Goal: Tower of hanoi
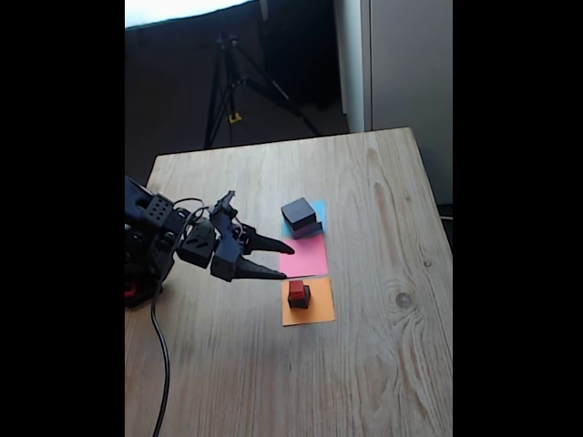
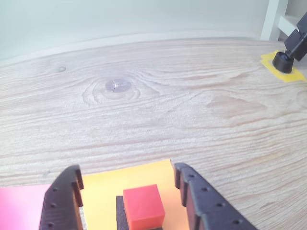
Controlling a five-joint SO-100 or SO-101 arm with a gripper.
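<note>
The gripper (image 2: 127, 201) hung wide open, empty, over the tiny red cube (image 2: 143, 207) atop the small black cube (image 1: 300, 298); light, rigid, best pinched by flat sides.

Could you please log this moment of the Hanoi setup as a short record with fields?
gripper: gripper open, over the pink square's left edge in the fixed view
red cube: red cube on the small black cube, between the fingers in the wrist view
orange square: orange square under that pair
blue square: blue square holds the black slab on the grey slab
pink square: pink square bare
</note>
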